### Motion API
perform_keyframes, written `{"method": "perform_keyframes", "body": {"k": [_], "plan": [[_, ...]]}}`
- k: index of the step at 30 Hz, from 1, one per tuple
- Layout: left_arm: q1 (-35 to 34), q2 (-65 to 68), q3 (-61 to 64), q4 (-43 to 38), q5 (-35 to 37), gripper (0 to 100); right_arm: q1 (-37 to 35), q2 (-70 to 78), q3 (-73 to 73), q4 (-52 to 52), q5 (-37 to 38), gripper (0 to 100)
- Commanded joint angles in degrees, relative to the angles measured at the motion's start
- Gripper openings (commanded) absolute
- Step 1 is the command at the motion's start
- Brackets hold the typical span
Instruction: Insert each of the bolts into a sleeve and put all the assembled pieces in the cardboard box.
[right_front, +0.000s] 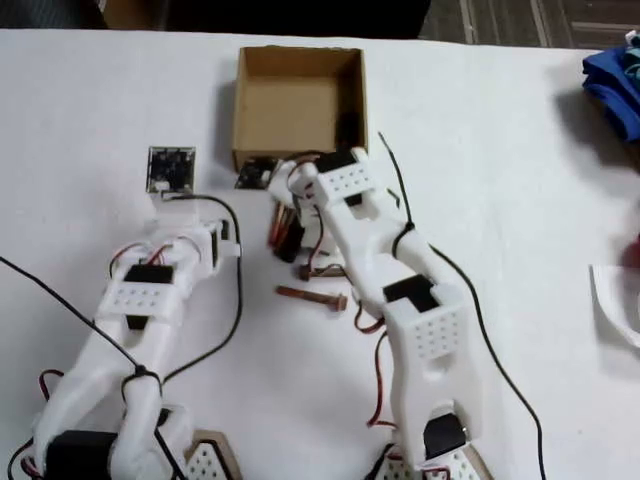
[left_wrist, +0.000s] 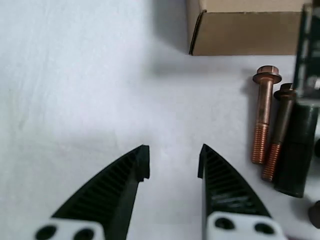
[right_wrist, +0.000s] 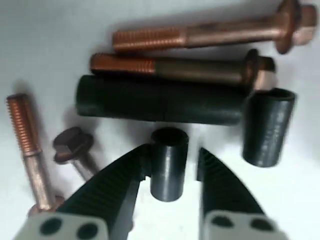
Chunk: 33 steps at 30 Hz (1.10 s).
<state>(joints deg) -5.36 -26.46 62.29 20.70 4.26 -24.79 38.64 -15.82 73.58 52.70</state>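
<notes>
White cloth covers the table, and the cardboard box (right_front: 300, 100) sits at the far side. Just in front of the box, my right gripper (right_wrist: 172, 161) straddles a short black sleeve (right_wrist: 169, 172), jaws apart on either side. The bolts (right_wrist: 210, 35) lie beside it. I'd centre on the sleeve first, then close gently so it doesn't squirt away. My left gripper (left_wrist: 173, 162) hangs spread over bare cloth near the box. I see no legible print.

Crowded before the cardboard box (right_front: 300, 100), open beside it.
Bolts (right_wrist: 200, 35), sleeves (right_wrist: 160, 100) and the right arm (right_front: 375, 235) block the box's front; bare table (right_front: 80, 120) lies to its left.
</notes>
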Motion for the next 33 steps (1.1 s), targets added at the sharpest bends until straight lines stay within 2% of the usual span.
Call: {"method": "perform_keyframes", "body": {"k": [1, 8, 10, 13, 17, 24, 28, 33], "plan": [[-0.18, -2.29, -0.66, -0.18, -0.26, 18, -0.31, 2.33, -3.34, 3.38, -0.44, 3.4], [-0.18, -2.29, -0.66, -0.18, -0.26, 18, 0.75, 2.51, -8.79, 9.27, -0.70, 2.1], [-0.26, -2.29, -0.66, -0.18, -0.26, 18, 0.75, 2.51, -11.08, 12.00, -3.25, 2.1], [-0.26, -2.29, -0.66, -0.18, -0.26, 18, 0.75, 2.51, -15.30, 15.87, -10.73, 2.1], [-0.26, -2.29, -0.66, -0.18, -0.26, 18, 1.36, 2.95, -19.25, 17.63, -26.73, 2.1], [-0.26, -2.29, -0.66, -0.18, -0.26, 18, 1.63, 2.51, -19.87, 9.45, -47.03, 2.1], [-0.35, -2.29, -0.66, -0.18, -0.26, 18, 1.63, 2.24, -20.13, 9.01, -52.13, 2.1], [-0.35, -2.29, -0.66, -0.18, -0.26, 18, 1.63, -6.29, -19.78, 9.63, -52.75, 2.1]]}}
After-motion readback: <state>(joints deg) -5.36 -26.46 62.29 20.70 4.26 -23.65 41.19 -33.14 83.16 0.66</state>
